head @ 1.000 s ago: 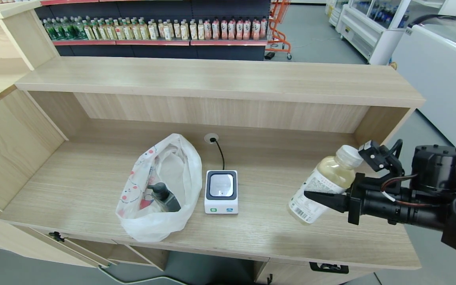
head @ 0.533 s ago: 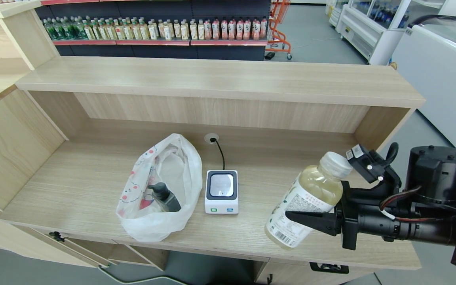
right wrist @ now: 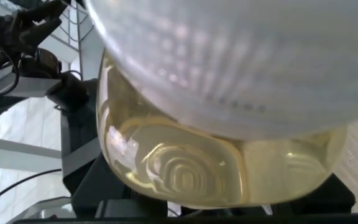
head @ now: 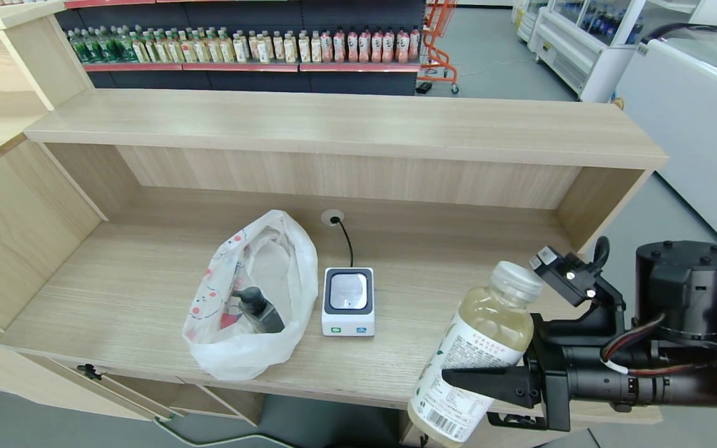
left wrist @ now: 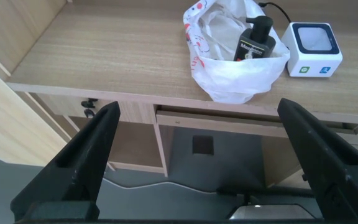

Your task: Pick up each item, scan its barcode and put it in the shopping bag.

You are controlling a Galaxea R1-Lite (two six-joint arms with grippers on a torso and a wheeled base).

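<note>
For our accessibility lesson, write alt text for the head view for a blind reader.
The right gripper holds a tilted bottle of pale drink over the counter's near right edge. On the counter, a bag holding a pump bottle lies left of a scanner.

The right arm lies level, stretched in from the robot's right. Its tool (head: 480,368) is clamped sideways around the middle of a tilted bottle (head: 492,326), with one black finger (head: 477,378) across the front. The left tool (left wrist: 197,158) has its fingers spread wide apart.
</note>
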